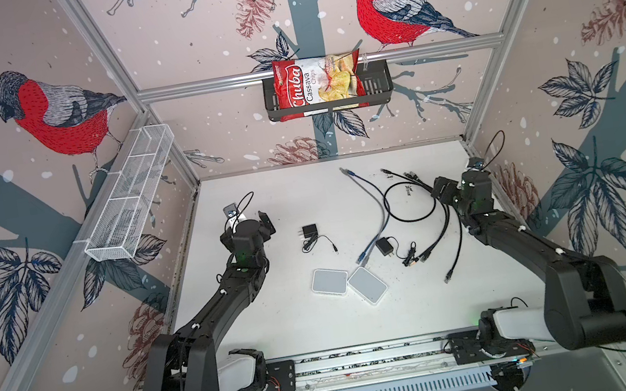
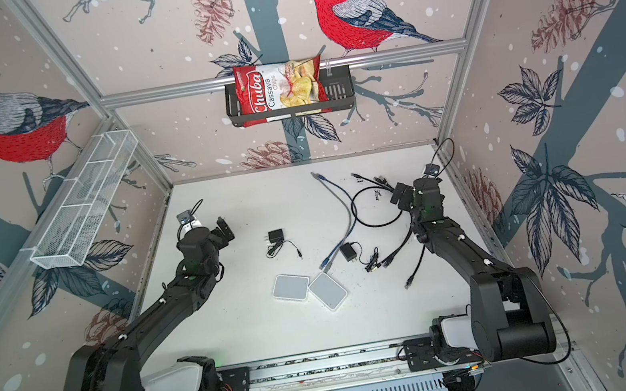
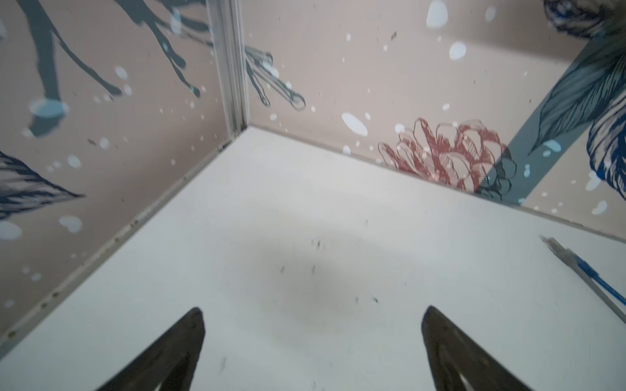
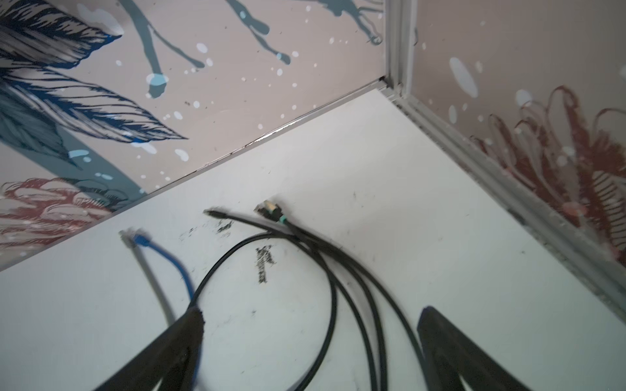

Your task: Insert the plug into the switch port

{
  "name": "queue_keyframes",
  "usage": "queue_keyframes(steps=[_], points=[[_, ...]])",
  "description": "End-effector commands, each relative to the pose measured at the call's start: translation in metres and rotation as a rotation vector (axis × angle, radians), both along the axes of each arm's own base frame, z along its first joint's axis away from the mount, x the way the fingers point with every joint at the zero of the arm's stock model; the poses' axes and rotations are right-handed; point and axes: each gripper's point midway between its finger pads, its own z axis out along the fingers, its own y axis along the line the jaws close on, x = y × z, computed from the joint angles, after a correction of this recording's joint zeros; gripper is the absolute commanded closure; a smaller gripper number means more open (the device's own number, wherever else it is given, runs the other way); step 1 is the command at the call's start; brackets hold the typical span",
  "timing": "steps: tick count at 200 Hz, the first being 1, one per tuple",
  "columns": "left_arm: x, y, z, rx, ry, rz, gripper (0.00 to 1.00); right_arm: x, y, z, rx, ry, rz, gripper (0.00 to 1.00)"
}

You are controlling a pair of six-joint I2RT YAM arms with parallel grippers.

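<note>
**Both grippers wide open and empty; the plug lies loose by the switches**

In both top views we see the white switches [image 1: 329, 281] [image 2: 290, 287] lying side by side on the table [image 1: 282, 335]. A blue-and-grey cable [image 1: 379, 212] [image 2: 349, 216] runs from well behind the switches down towards them. Its near plug [image 1: 360, 258] [image 2: 323, 264] rests on the table just beside them, in no port. Black cables [image 1: 450, 226] sprawl on the right arm's side of the switches. The left gripper [image 1: 265, 222] [image 2: 224, 231] hangs well apart from the switches on the left arm's side. The right gripper [image 1: 438, 188] [image 2: 399, 196] hangs above the black cables, beyond the switches.

In the left wrist view, we find the left gripper [image 3: 313, 310] with jaws spread wide over bare table, holding nothing.

In the right wrist view, the right gripper [image 4: 311, 310] also stands fully spread and empty. Black cables [image 4: 333, 298] loop on the table beneath it, and the blue-and-grey cable [image 4: 169, 260] passes under one finger [image 4: 176, 342].
</note>
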Motion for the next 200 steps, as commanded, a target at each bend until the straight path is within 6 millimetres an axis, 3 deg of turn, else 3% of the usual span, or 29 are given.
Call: queue_keyframes(steps=[1,75,110,151,159,174,200], points=[[-0.008,-0.024,-0.033,-0.106,0.142,-0.077,0.02,-0.009,0.027,-0.008,0.023,0.08,0.066,0.0],[-0.026,-0.075,-0.067,-0.149,0.296,-0.215,0.05,-0.025,0.165,-0.015,-0.079,0.091,0.493,0.12],[-0.038,-0.088,-0.083,-0.188,0.359,-0.252,0.05,-0.038,0.219,-0.037,-0.073,0.162,0.657,0.17],[-0.047,-0.093,-0.084,-0.167,0.385,-0.279,0.04,-0.062,0.28,-0.063,-0.068,0.241,0.841,0.22],[-0.048,-0.094,-0.083,-0.157,0.387,-0.291,0.04,-0.066,0.289,-0.07,-0.084,0.26,0.86,0.26],[-0.05,-0.098,-0.079,-0.153,0.381,-0.326,0.04,-0.074,0.31,-0.082,-0.106,0.305,0.919,0.46],[-0.05,-0.103,-0.063,-0.177,0.3,-0.367,0.04,-0.088,0.337,-0.102,-0.15,0.361,0.989,0.55]])
